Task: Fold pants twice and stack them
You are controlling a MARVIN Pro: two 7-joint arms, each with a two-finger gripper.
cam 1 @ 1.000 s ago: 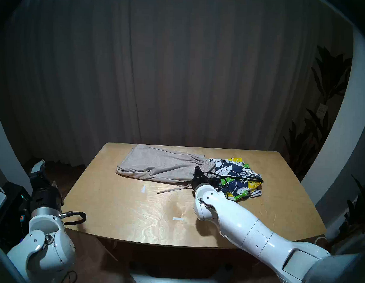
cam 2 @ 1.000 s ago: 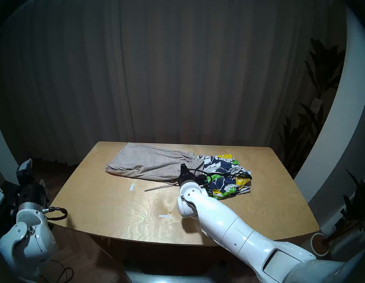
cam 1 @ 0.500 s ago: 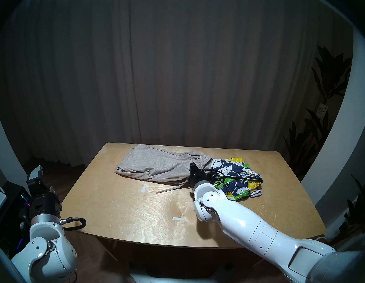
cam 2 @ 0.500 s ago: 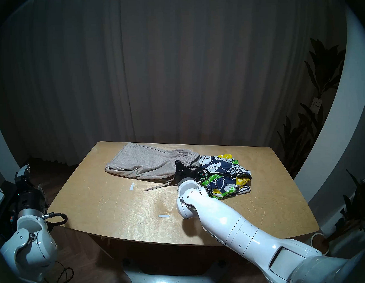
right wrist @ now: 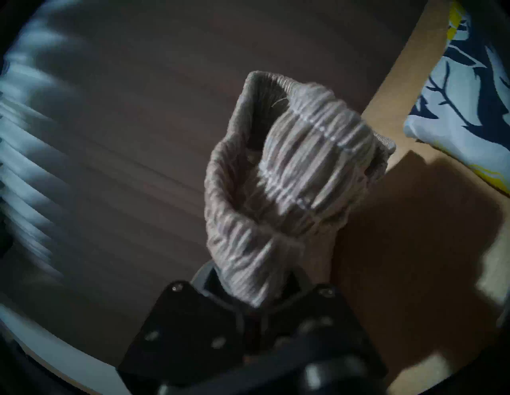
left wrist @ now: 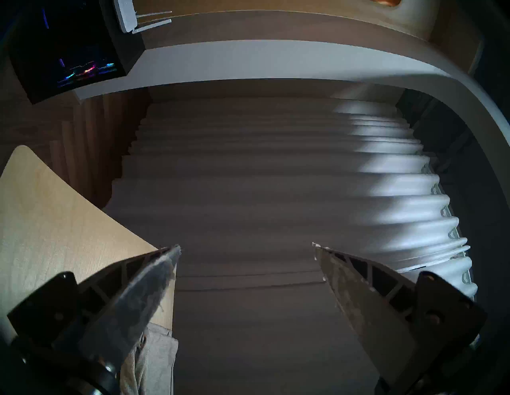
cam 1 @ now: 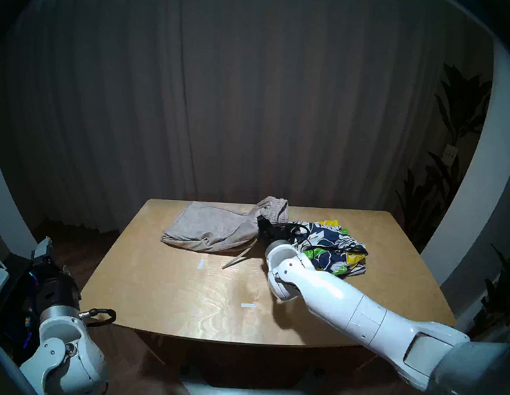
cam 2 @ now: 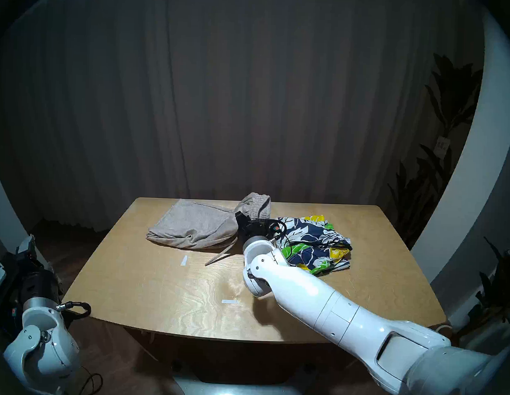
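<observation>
Since a second ago the right tool (cam 1: 261, 222) has lifted the gathered waistband of the grey pants (cam 1: 212, 230) off the bench (cam 1: 169, 291); their legs lie flat toward the far left corner, and the drawstring (cam 1: 236, 258) trails on the wood; the floral shorts (cam 1: 333, 247) sit folded just right of it.

Head right view: same layout; the waistband (cam 2: 256, 206) stands bunched above the right tool (cam 2: 239, 218), which is clamped on it; the left arm hangs off the bench's left edge.

Left wrist view: the left tool (left wrist: 245, 248) stands wide apart and empty, facing the curtain; a corner of the bench (left wrist: 41, 220) shows.

Right wrist view: ribbed elastic (right wrist: 289, 165) fills the closed jaws.

To fold well, I judge the waistband should be carried leftward over the legs, kept low and taut so the layers land edge to edge, and the drawstring tucked in; the shorts should not be dragged along.

No readable brand, label or writing shows anywhere.
</observation>
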